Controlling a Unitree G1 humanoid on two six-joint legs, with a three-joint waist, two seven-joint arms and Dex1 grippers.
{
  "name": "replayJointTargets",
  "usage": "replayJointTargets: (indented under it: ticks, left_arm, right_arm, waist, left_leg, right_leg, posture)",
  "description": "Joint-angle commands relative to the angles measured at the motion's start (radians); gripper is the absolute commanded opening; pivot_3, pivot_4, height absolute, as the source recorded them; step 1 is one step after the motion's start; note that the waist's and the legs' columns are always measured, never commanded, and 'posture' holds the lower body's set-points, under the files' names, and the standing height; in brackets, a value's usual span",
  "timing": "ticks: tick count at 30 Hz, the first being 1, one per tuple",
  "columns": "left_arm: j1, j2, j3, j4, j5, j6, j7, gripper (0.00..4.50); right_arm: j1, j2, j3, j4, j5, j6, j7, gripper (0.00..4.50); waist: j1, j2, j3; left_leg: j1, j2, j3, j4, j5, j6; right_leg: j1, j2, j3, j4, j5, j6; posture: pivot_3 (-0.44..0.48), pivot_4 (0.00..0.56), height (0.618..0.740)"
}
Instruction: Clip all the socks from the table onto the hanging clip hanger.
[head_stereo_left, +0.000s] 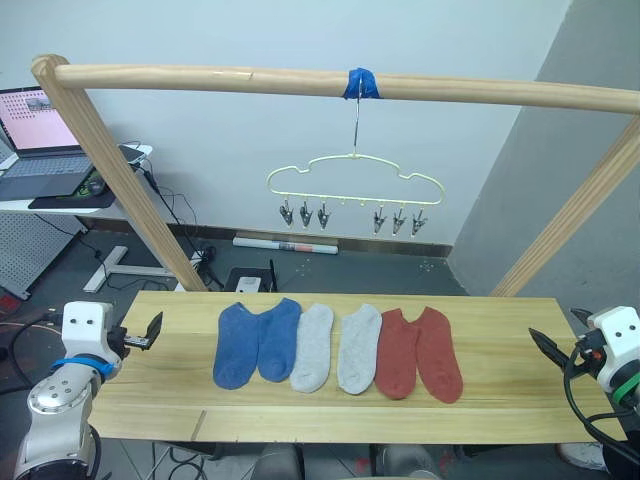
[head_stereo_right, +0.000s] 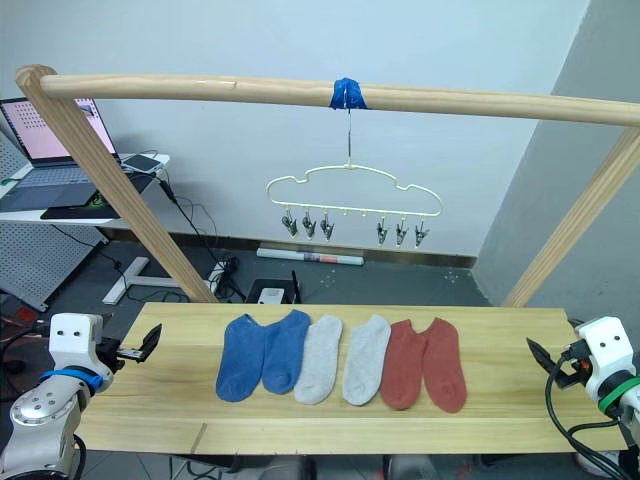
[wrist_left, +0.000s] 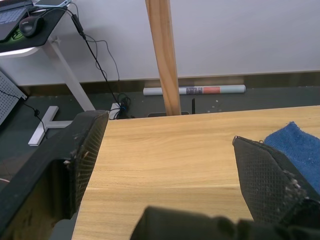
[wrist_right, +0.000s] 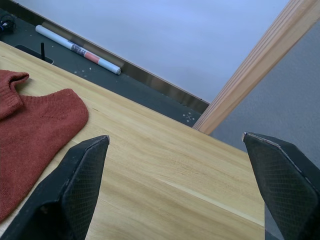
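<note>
Overlapping socks (head_stereo_left: 337, 348), hanger (head_stereo_left: 354, 178) clips tiny

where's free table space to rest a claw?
Bare table between the right rust-red sock and right claw, and between the left blue sock and left claw. Centre is crowded: six socks side by side.
</note>
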Motion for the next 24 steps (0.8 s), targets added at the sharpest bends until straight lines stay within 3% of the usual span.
replayJointTargets:
  ticks: [1, 11, 16, 24]
  left_arm:
    - [-0.013, 0.011, 0.017, 0.011, -0.019, -0.026, -0.009, 4.50]
    - [-0.011, 0.030, 0.078, 0.028, -0.124, -0.083, -0.111, 4.50]
    - [0.001, 0.033, 0.079, 0.013, -0.094, -0.118, -0.074, 4.50]
    - [0.020, 0.000, 0.028, -0.155, -0.141, -0.051, -0.134, 4.50]
  right_arm:
    - [-0.003, -0.006, -0.039, -0.021, 0.009, -0.015, -0.004, 4.47]
    - [0.012, -0.003, -0.038, -0.038, 0.018, -0.009, 0.005, 4.47]
    - [0.031, -0.005, -0.046, -0.066, 0.021, 0.000, 0.001, 4.47]
    - [0.073, 0.006, -0.071, -0.167, 0.038, 0.024, -0.004, 4.47]
  waist:
    - [-0.001, 0.000, 0.000]
    - [-0.004, 0.000, 0.000]
    - [-0.004, -0.001, 0.000]
    - [-0.004, 0.001, 0.017]
  left_leg:
    - [0.000, 0.000, 0.000, 0.000, 0.000, 0.000]
    - [0.000, 0.000, 0.000, 0.000, 0.000, 0.000]
    - [0.000, 0.000, 0.000, 0.000, 0.000, 0.000]
    - [0.000, 0.001, 0.000, 0.000, 0.000, 0.000]
  right_leg:
    - [0.000, 0.000, 0.000, 0.000, 0.000, 0.000]
    - [0.000, 0.000, 0.000, 0.000, 0.000, 0.000]
    - [0.000, 0.000, 0.000, 0.000, 0.000, 0.000]
    - [0.000, 0.000, 0.001, 0.000, -0.003, -0.006]
  posture:
    - [-0.099, 0.067, 0.732]
    - [-0.102, 0.084, 0.732]
    - [-0.107, 0.101, 0.732]
    - [-0.132, 0.154, 0.732]
